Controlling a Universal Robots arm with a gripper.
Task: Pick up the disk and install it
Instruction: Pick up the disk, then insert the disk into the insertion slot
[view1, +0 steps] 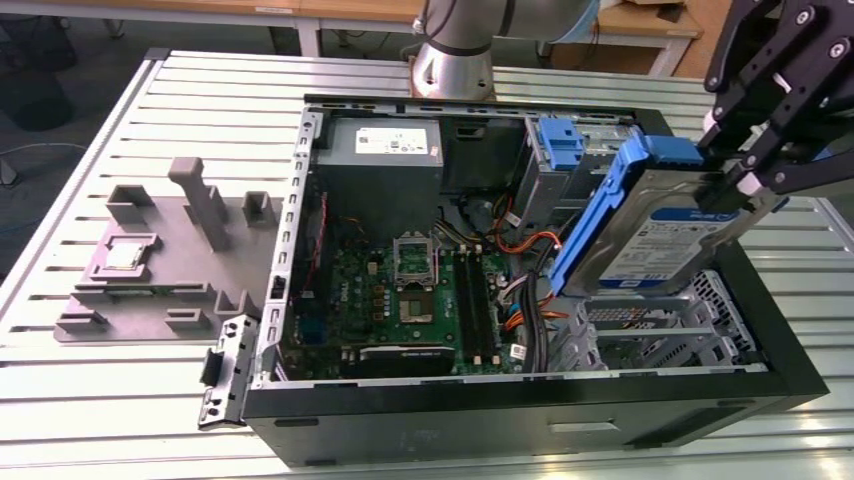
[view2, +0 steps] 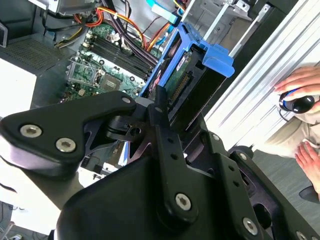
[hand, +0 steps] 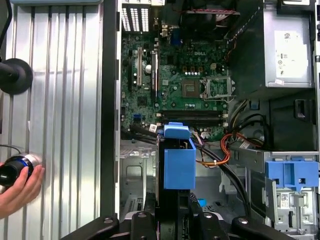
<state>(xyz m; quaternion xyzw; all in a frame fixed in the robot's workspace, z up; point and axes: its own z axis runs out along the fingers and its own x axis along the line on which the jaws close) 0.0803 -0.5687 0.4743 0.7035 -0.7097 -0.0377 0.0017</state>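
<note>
Tool (view1: 731, 188): clamped on the disk (view1: 654, 240), which hangs tilted above the bay (view1: 661, 325).
Risk: the tilted disk could jam on the bay wall or snag the cables (view1: 527, 242).

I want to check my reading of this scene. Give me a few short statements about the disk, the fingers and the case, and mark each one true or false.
1. The fingers are shut on the disk. True.
2. The disk is seated flat in its bay. False: it hangs tilted above the open case.
3. The grey power supply box sits in a corner of the case. True.
4. The grey fixture plate lies inside the case. False: it lies on the table, outside the case, at the exterior view's left.
5. A person's hand holds a small round object beside the case. True.
</note>
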